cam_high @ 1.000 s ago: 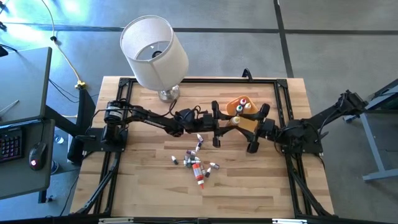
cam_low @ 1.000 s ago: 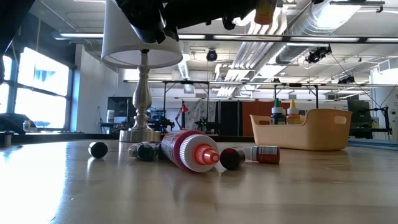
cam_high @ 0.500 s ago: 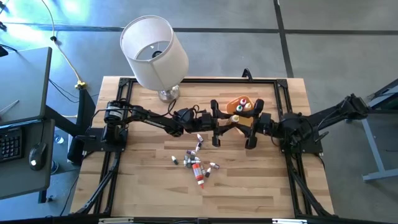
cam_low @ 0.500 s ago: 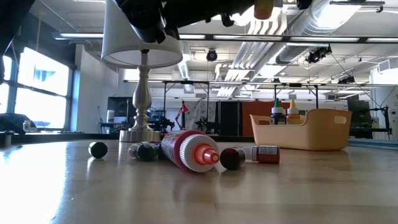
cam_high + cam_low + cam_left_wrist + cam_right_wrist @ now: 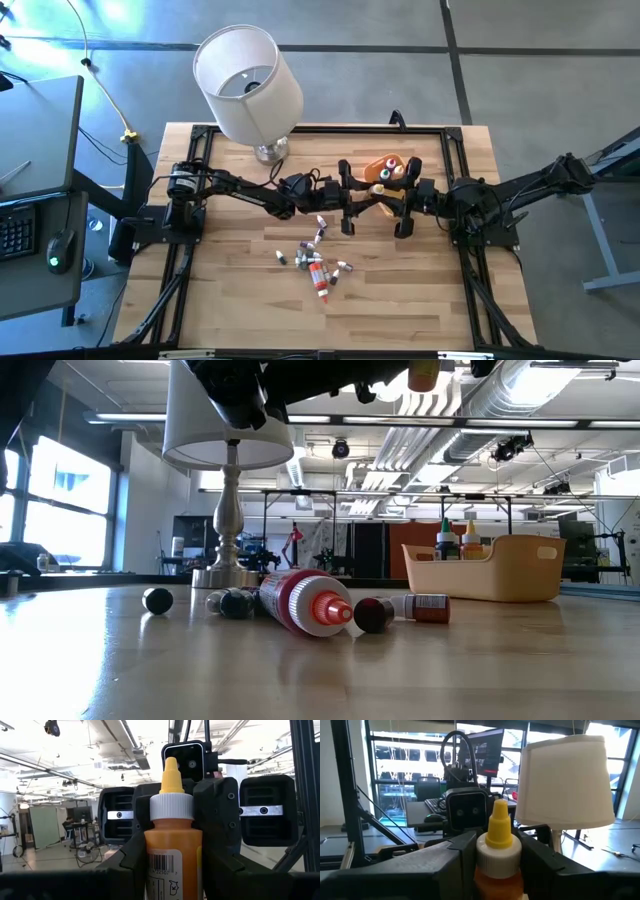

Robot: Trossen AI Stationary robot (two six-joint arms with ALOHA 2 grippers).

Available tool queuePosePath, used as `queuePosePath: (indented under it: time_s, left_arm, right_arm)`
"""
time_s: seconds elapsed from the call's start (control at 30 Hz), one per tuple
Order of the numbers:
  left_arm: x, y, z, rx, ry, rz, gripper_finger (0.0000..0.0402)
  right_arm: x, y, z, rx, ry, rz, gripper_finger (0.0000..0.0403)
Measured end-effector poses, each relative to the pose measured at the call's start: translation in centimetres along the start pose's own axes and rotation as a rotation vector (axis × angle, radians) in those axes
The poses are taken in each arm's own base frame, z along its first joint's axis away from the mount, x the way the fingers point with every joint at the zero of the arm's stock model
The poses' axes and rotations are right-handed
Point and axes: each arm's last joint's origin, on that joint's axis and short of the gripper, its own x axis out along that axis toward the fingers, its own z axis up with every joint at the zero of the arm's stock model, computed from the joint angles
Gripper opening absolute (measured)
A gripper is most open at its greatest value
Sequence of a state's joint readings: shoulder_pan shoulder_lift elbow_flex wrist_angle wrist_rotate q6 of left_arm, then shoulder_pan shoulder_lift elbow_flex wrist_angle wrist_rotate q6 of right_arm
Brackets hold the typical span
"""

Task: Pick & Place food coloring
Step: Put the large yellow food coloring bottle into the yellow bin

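A mid-air handover is taking place above a wooden table [image 5: 230,300]. Nearest the low camera, a red-capped tube [image 5: 300,600] is lying among a scatter of small food coloring bottles [image 5: 318,262], which are waiting on the wood well short of the orange bin [image 5: 485,568]. Above and just short of that bin, the left gripper [image 5: 352,192] is gripping a yellow-capped orange food coloring bottle [image 5: 172,850], its fingers pressing narrowly on the body. The right gripper [image 5: 403,199] is meeting it from the bin's side, its fingers drawing in around the same bottle [image 5: 497,855]; whether they are bearing on it yet is not clear. Several bottles [image 5: 455,538] are already standing inside the bin, and to the left of it a white-shaded lamp [image 5: 250,82] is standing at the table's far edge. The step in hand appears to be the pass from left to right; next, the right fingers need a firm hold before the left lets go, then a short carry over the bin.
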State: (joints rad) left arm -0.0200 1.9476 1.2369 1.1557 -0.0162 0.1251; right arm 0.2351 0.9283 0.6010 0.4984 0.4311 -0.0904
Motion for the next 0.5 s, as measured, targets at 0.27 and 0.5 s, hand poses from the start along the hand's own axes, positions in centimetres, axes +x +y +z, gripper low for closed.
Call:
queuePosePath:
  time_s: [0.27,0.5]
  left_arm:
    - [0.0,0.0,-0.4,-0.002,0.039,0.003,0.0129]
    - [-0.1,0.2,-1.5,0.002,0.154,0.025,0.0136]
  right_arm:
    - [0.0,-0.1,-0.5,0.022,0.05,-0.036,0.0114]
    - [-0.5,0.6,-1.4,0.036,0.138,-0.114,0.0114]
